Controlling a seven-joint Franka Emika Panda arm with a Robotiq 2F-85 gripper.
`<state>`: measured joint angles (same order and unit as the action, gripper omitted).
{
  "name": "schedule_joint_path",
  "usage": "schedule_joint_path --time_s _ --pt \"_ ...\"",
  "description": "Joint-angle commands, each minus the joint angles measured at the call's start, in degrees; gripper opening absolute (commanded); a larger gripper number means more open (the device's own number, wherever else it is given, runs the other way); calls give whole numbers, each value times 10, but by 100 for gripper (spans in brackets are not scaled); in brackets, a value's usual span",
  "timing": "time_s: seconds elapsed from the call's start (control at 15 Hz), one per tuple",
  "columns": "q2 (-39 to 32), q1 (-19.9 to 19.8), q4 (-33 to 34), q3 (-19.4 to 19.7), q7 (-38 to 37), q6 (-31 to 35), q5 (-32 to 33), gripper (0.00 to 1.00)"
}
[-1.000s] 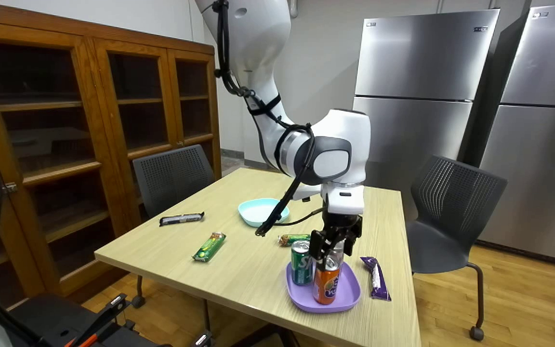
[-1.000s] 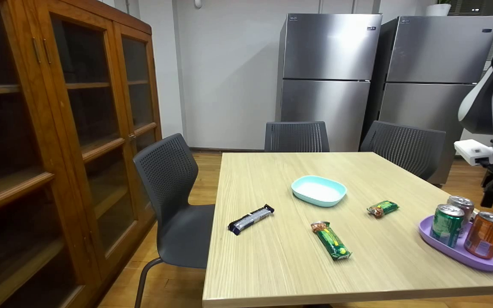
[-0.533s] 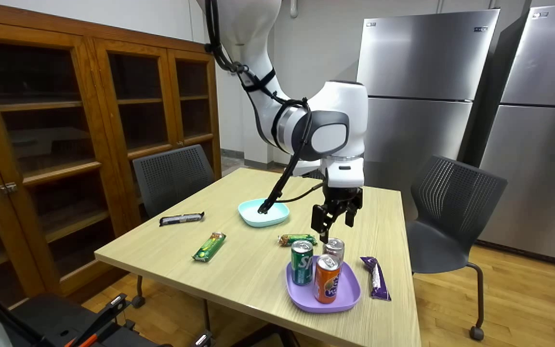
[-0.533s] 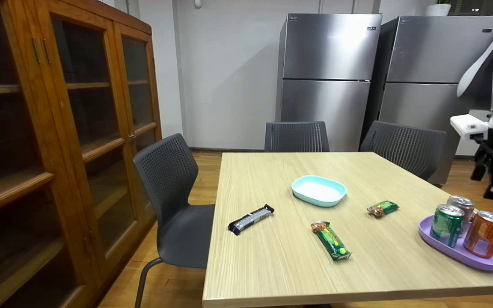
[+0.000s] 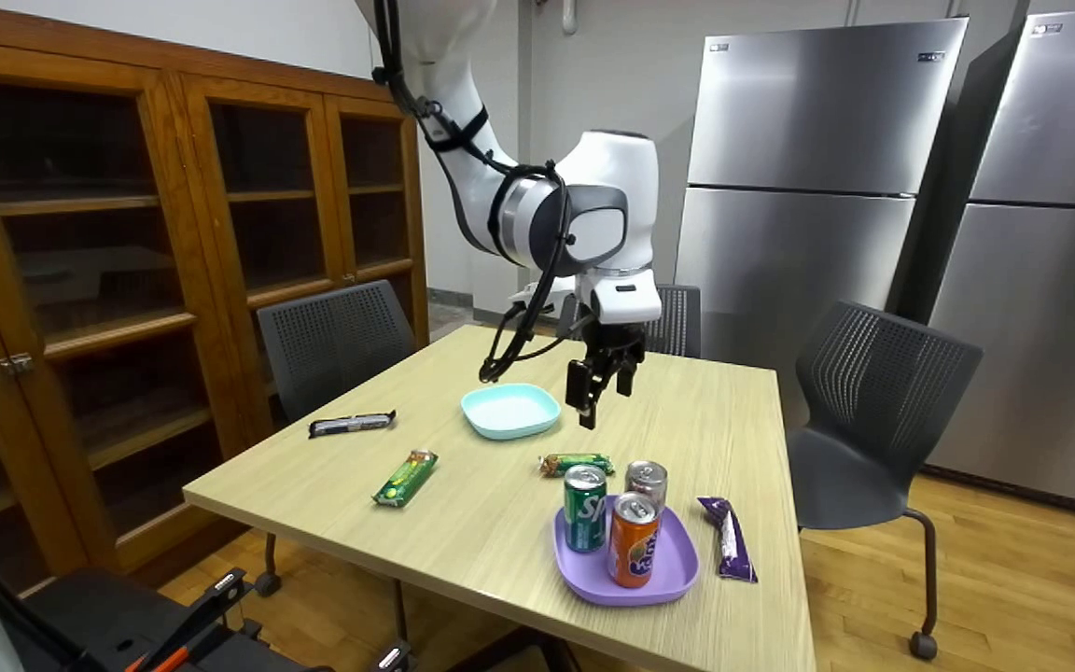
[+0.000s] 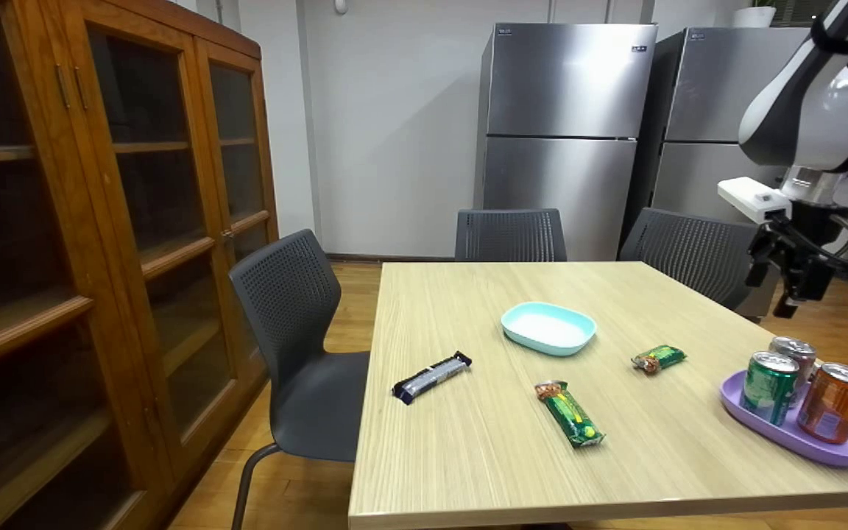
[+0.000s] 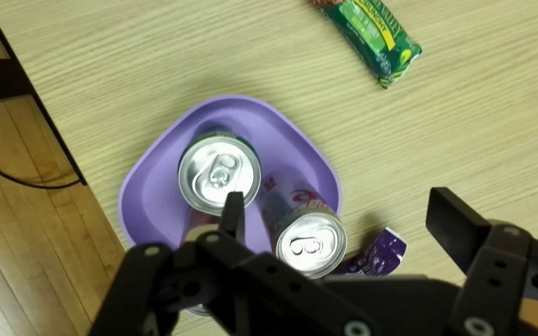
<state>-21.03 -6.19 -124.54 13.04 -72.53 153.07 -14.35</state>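
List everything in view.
Rectangular wooden table: one, pale, centre.
Shallow plastic tray: one, purple, on table.
Cylindrical metal cans: three, green, orange, silvery, in tray.
Shallow plastic dish: one, turquoise, on table.
Flat wrapped bars: three, two green, one silver-black, on table.
Crumpled packet: one, purple, beside tray.
Perforated chairs: three, dark grey, beside table.
Tall steel refrigerators: two, silver, background.
Glass-doored wooden cabinet: one, brown, along wall.
Small pot: one, white, atop refrigerator.
Jointed arm: one, white, above table.
Two-fingered gripper: one, black, open, above table.
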Motion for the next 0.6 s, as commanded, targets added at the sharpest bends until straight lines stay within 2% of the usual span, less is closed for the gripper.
schedule_joint_path --time_s 0.0,0.53 --pt "8 18 16 -13 31 -33 30 100" --pt "-11 78 60 -53 98 -86 98 100"
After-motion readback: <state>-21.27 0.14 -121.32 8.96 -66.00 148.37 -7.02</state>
